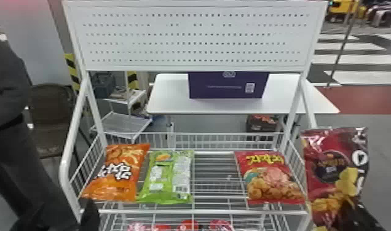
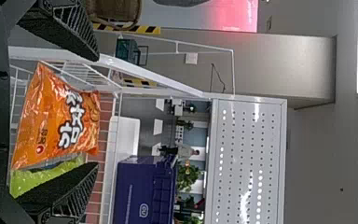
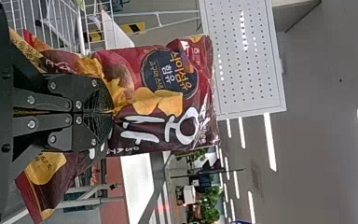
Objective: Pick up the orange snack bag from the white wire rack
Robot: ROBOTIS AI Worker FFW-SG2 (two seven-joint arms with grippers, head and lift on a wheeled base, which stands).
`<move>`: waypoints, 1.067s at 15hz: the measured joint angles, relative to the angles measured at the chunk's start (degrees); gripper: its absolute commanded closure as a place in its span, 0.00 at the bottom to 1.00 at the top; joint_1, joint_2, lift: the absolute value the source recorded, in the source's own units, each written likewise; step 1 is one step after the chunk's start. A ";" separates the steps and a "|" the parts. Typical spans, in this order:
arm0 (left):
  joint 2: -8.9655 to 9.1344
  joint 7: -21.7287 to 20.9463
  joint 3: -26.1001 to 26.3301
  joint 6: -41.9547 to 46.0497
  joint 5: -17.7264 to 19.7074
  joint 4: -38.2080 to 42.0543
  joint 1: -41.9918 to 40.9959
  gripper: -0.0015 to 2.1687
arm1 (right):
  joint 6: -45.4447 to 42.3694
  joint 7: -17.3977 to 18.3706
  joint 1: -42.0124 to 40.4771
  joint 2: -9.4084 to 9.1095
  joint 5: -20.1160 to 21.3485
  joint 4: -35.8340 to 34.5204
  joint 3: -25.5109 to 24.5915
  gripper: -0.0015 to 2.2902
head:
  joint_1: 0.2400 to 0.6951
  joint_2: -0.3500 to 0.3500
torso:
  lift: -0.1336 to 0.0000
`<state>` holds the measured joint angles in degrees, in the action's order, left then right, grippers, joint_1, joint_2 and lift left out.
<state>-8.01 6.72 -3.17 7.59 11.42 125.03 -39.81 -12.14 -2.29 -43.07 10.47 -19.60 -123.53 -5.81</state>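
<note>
Head view: the upper basket of the white wire rack (image 1: pixel 64 169) holds three bags. The orange snack bag (image 1: pixel 116 175) lies left of centre, beside the green bag (image 1: pixel 165 178); the red bag (image 1: pixel 270 178) lies right of centre, near the side wires. A stretch of wires separates green from red. Red packets (image 1: pixel 188 225) sit on the lower level, bottom centre. Left gripper (image 1: pixel 64 212): lower left, near the front-left post. Right gripper (image 1: pixel 357 215): lower right, by the maroon chip bag (image 1: pixel 327 172), which hangs upright beside the rack's right edge. Purple box (image 1: pixel 228 87) on the table (image 1: pixel 170 101), upper centre.

Left wrist view: fingers spread wide, holding nothing. The orange snack bag shows in the opening between them; contact cannot be told. The box's side face is visible.

Right wrist view: fingers closed together, clamping the maroon chip bag.
</note>
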 measured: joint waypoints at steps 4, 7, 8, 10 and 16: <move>-0.15 -0.25 -0.16 0.13 1.27 -0.14 -0.07 0.04 | -0.03 0.00 0.02 0.01 -0.08 -0.05 -0.04 0.93 | 0.57 0.50 | 1.00; -0.16 0.05 -0.13 0.18 0.83 -0.29 0.13 0.04 | -0.03 0.00 -0.06 -0.01 -0.09 -0.08 -0.01 0.93 | 0.57 0.50 | 1.00; -0.16 0.05 -0.10 0.18 0.81 -0.31 0.17 0.04 | -0.03 0.00 -0.08 -0.01 -0.10 -0.08 -0.01 0.93 | 0.57 0.50 | 1.00; -0.16 0.04 -0.09 0.18 0.79 -0.31 0.18 0.04 | -0.03 0.00 -0.09 -0.02 -0.14 -0.09 -0.01 0.93 | 0.57 0.50 | 1.00; -0.12 -0.39 2.94 -6.15 -0.74 -6.90 8.83 0.04 | -0.36 0.00 0.03 -0.06 -0.50 0.80 -0.16 0.93 | 0.57 0.50 | 1.00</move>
<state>-8.13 6.33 -0.23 1.44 10.68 118.12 -30.98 -12.50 -2.29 -43.03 10.41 -20.10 -122.73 -5.97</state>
